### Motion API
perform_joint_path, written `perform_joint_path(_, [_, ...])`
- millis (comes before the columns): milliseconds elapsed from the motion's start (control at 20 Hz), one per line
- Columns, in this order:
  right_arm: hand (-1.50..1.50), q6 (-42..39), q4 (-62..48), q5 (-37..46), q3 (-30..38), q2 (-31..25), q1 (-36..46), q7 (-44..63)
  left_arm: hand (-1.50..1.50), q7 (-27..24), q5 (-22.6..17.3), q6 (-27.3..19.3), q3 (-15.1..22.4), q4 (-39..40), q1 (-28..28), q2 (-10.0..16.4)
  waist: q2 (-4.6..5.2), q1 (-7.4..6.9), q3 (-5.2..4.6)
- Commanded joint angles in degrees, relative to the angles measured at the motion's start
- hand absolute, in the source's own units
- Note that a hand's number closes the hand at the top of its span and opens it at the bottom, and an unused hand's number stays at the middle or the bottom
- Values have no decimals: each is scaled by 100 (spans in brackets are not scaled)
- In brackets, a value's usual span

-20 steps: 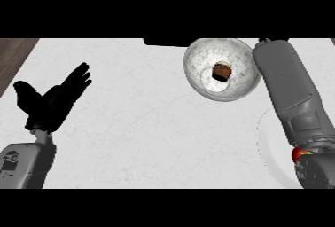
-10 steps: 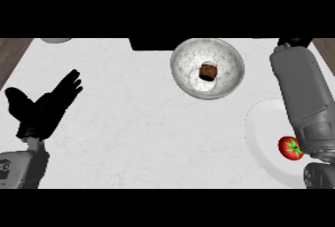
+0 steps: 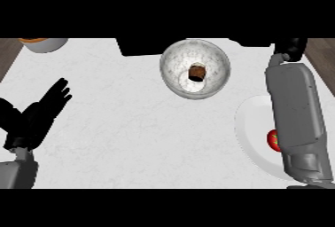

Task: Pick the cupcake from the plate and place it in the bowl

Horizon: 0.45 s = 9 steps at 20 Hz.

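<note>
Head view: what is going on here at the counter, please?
The cupcake already lies inside the bowl at the far middle of the counter. The right hand is near the far edge, to the right of the bowl and apart from it. Its forearm stretches over the white plate, where a red tomato-like thing lies. The left hand rests open at the left side and holds nothing.

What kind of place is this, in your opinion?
Probably a kitchen counter: a pale, stone-like top, a bowl holding a cupcake, and a white plate with a tomato on it.
</note>
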State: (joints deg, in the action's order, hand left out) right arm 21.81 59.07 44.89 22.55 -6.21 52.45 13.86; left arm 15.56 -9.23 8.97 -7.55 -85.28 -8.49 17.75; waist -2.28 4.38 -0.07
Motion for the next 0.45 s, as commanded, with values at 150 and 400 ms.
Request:
perform_joint_path(150, [-150, -803, 2320, -1001, -648, 604, -952, 253, 0, -53, -65, 68, -104, -55, 179, 60, -68, 81, 5])
perform_joint_path(400, [150, -962, 3896, -1275, -1551, 616, -2479, 516, 0, 1, 14, -32, -90, -138, 148, 52, -28, 115, 8])
